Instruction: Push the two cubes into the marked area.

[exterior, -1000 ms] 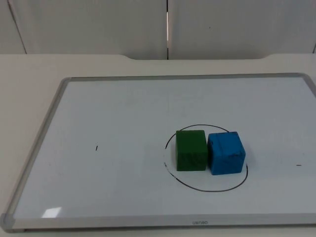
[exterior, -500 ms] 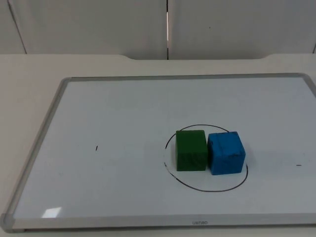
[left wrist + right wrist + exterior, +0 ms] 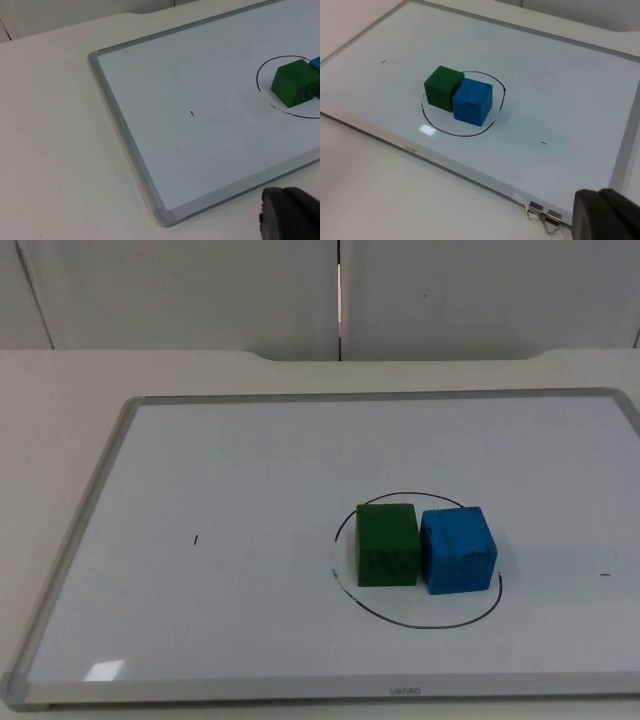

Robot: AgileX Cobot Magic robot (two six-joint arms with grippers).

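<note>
A: What do you see of the left gripper (image 3: 290, 215)?
B: One black fingertip, dark and rounded. I cannot tell if the fingers are apart or together. Nothing touches the tip.
A: And the right gripper (image 3: 607, 215)?
B: The same, one black fingertip, with nothing against it. Its state I cannot tell also. Both arms wait, pulled back.

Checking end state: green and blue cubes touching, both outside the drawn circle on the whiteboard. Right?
Not quite. The green cube and blue cube do sit touching on the whiteboard, but inside the drawn circle, not outside it. The top view shows this.
</note>
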